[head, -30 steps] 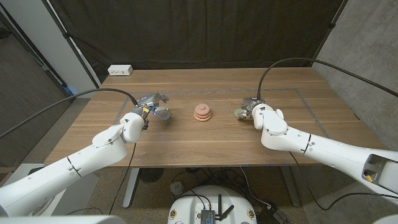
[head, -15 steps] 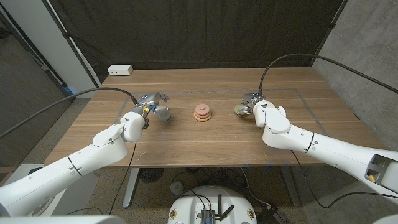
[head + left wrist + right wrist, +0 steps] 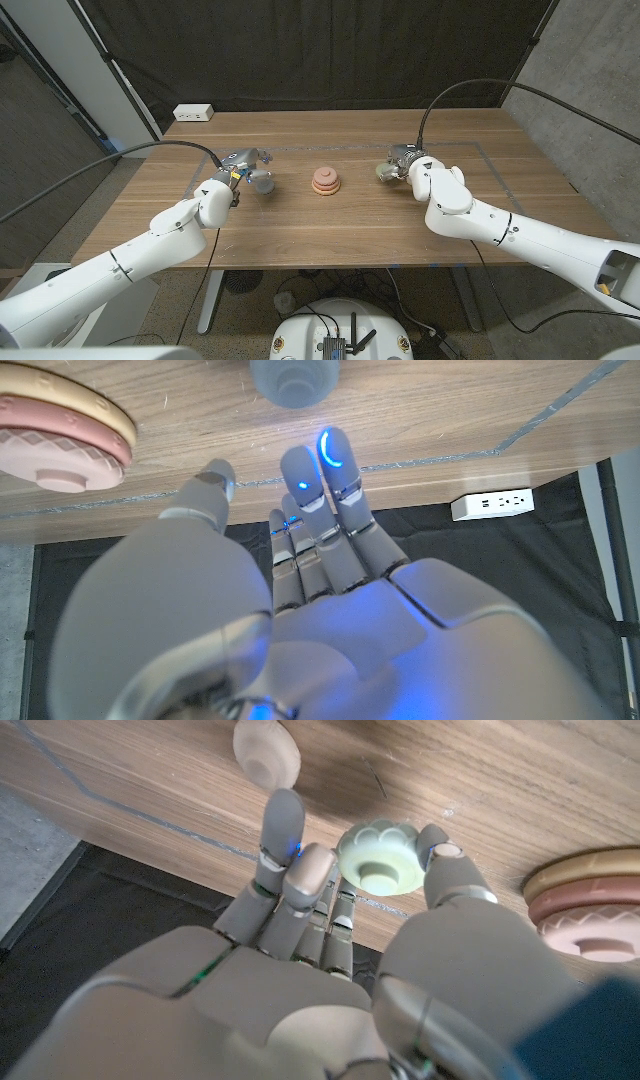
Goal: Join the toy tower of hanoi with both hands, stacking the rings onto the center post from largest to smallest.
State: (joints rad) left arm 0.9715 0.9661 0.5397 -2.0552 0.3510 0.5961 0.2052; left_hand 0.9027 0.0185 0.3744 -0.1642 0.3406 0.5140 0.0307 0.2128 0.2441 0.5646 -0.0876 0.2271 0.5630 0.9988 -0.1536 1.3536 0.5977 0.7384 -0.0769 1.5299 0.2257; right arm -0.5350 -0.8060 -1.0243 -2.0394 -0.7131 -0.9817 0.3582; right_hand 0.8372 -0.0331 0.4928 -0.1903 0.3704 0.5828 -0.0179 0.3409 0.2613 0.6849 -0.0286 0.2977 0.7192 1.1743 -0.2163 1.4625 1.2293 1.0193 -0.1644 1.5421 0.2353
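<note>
My right hand (image 3: 330, 920) pinches the green ring (image 3: 380, 860); my left hand (image 3: 300, 560) hovers unclenched and empty beside the grey ring (image 3: 295, 380).

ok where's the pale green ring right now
The pale green ring is pinched in the right hand, on the table's right side in the head view, right of the pink ring stack on the center post.

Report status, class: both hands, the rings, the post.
Right hand pinches green ring. Left hand open beside grey ring. Stack on post, path unobstructed.
</note>
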